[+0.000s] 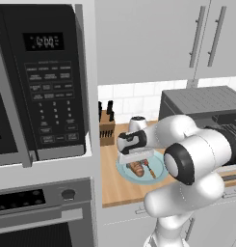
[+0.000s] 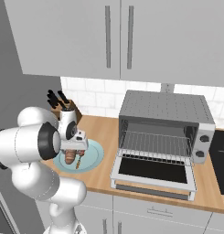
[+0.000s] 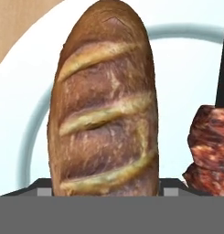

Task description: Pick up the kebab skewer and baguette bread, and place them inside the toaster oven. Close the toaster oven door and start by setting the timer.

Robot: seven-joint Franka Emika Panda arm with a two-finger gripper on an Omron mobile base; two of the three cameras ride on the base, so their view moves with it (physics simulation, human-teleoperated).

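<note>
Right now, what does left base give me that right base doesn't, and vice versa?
Left base alone: the black microwave with its keypad, and the built-in steel oven with a knob beneath it.

Right base alone: a full view of the toaster oven's open front, wire rack inside, door folded down flat, two knobs at its right side.

Both: the tool low over the pale blue plate, baguette bread and kebab skewer lying side by side on it, and the knife block against the tiled wall.

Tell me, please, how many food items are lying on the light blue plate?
2: the baguette bread under the gripper, and the kebab skewer beside it on the plate. The hand may hide more.
</note>
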